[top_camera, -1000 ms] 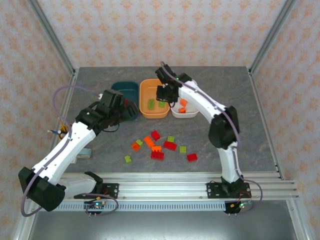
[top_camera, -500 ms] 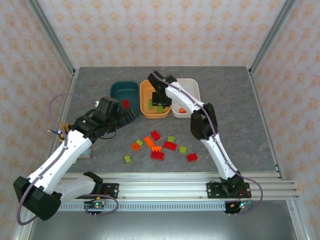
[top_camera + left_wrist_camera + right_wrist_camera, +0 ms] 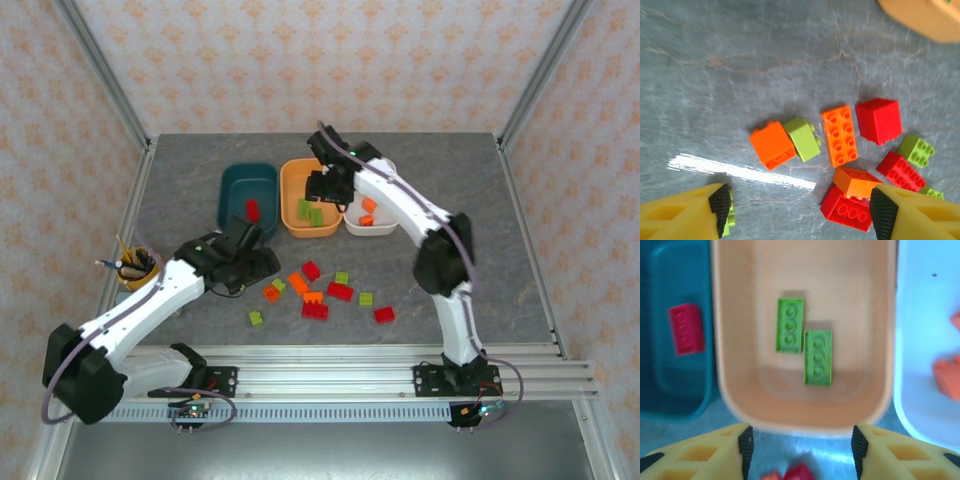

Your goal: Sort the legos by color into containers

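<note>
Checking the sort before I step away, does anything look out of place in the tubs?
Nothing mixed or spilled there. One oddity: two green bricks lie in the orange tub, while the orange bricks sit in the white tub beside it. The red brick is alone in the teal tub.

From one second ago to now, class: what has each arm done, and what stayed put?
The left hand drew back from the teal tub to above the loose bricks. The right hand opened, leaving a green brick in the orange tub. The loose bricks and all three tubs stayed put.
</note>
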Tool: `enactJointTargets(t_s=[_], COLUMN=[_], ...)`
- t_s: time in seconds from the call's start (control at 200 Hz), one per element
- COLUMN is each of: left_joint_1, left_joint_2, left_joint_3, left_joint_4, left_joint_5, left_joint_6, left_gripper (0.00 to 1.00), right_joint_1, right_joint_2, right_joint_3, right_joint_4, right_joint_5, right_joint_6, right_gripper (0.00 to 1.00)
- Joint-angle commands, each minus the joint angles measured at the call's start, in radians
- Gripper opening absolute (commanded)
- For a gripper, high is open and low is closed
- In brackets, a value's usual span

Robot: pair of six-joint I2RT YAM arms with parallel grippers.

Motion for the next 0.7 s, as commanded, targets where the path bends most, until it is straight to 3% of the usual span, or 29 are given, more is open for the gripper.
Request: enactJointTargets(t_s=[0.0, 0.155, 0.31, 0.46, 0.696], left_joint_1=[-0.070, -0.132, -0.151, -0.155, -0.155], left_joint_2=[0.116, 0.310, 0.430, 0.521, 0.640], left_joint_3=[0.092, 0.193, 0.293, 0.327, 0.401], left_joint_4=[0.046, 0.063, 0.061, 0.084, 0.082], left_joint_5=[-0.023, -0.034, -0.069, -0.069, -0.064], left_joint_6=[-0.085, -0.179, -0.212, -0.249, -0.262], left_gripper=[0.75, 0.72, 0.70, 0.67, 0.58], right_joint_1=[0.008, 0.009, 0.014, 0.014, 0.014], right_joint_2=[-0.280, -0.615, -0.902, -1.046, -1.082], right_joint_3=[-0.335, -0.827, -1.124, -1.231, -1.255], right_joint_4=[0.229, 0.516, 0.573, 0.528, 0.504], right_joint_5=[-0.035, -0.200, -0.181, -0.140, -0.135], right_joint_6=[-0.019, 0.009, 0.019, 0.034, 0.058], right_gripper=[0.56, 0.64, 0.68, 0.69, 0.69])
